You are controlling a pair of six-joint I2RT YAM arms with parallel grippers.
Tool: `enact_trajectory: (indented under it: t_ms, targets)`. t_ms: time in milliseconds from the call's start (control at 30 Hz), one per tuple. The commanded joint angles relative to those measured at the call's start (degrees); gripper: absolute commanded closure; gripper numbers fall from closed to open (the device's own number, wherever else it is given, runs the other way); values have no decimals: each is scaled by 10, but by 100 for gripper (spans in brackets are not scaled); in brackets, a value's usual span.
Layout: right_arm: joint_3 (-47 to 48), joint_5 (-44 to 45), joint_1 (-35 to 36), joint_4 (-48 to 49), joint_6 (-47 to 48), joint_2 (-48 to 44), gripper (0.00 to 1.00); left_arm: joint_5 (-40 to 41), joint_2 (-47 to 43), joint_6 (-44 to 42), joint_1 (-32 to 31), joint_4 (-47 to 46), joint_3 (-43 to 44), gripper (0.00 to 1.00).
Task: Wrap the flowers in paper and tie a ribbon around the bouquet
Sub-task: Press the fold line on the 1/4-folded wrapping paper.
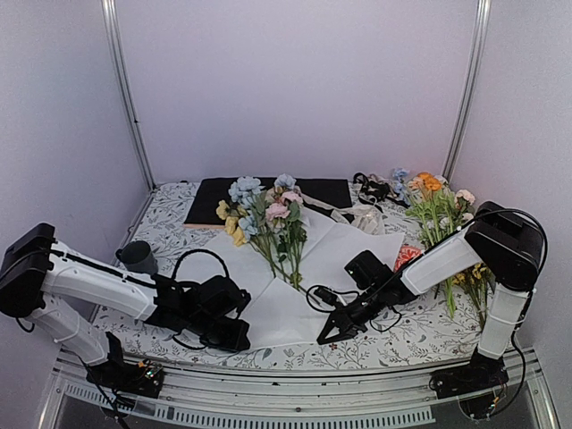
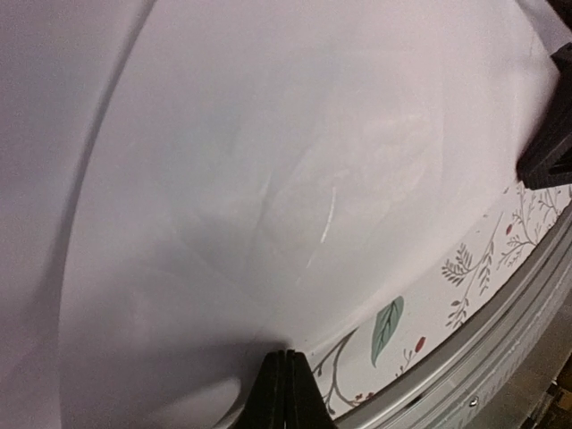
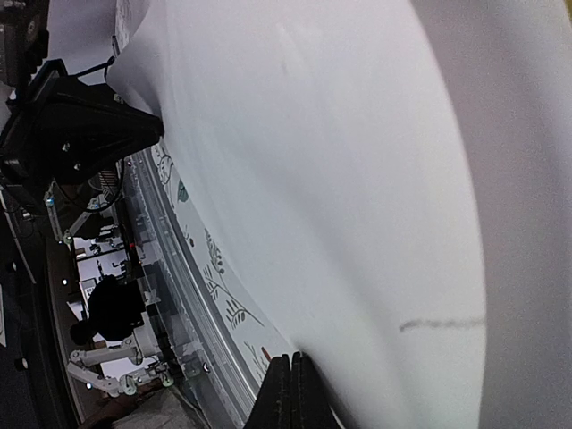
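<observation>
A table covered by a white cloth printed with green leaves and small sprigs (image 1: 420, 335) is seen inside an enclosure of plain pale walls, with 2 slim metal posts (image 1: 125, 89) standing at the back corners. An aluminium rail runs along the near edge.

1 large thin white paper sheet (image 1: 286, 308) is spread flat across the middle of the cloth, reaching almost to the near edge. 1 bunch of pastel blue, pink and pale yellow flowers on green stems (image 1: 268, 219) is laid on the far part of that sheet, blooms toward the back wall and stems pointing toward the near edge. 1 black sheet (image 1: 210, 197) is partly covered behind them. 1 cluster of orange-and-yellow sprigs (image 1: 438, 210) lies at the right, off the paper. 1 dark cup (image 1: 138, 256) stands at the left. A cream-white sheer ribbon (image 1: 350, 214) appears to lie just beyond the paper's far right corner, though it is too small to be made out clearly.

2 arms are counted, each lowered to the paper's near edge. The left gripper (image 2: 286, 357) is seen with its fingers pressed together, tips touching the paper's border. The right gripper (image 3: 290, 362) is likewise closed tight at the same border, well apart from the left. Whether the thin edge is pinched between either pair cannot be told.
</observation>
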State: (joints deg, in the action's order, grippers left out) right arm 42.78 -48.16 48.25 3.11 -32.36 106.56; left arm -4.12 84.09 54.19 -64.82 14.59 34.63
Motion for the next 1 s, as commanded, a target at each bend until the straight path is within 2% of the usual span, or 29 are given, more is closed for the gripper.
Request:
enact_trajectory:
  t_ms: [0, 733, 967]
  targets:
    - [-19, 51, 2, -40, 2, 11, 100, 24, 5, 23, 16, 172, -55, 100]
    - [-23, 49, 3, -37, 4, 7, 100, 24, -36, 45, 38, 253, -84, 100]
    - [-26, 47, 3, -32, 5, 2, 100, 55, -43, 95, 37, 278, -72, 100]
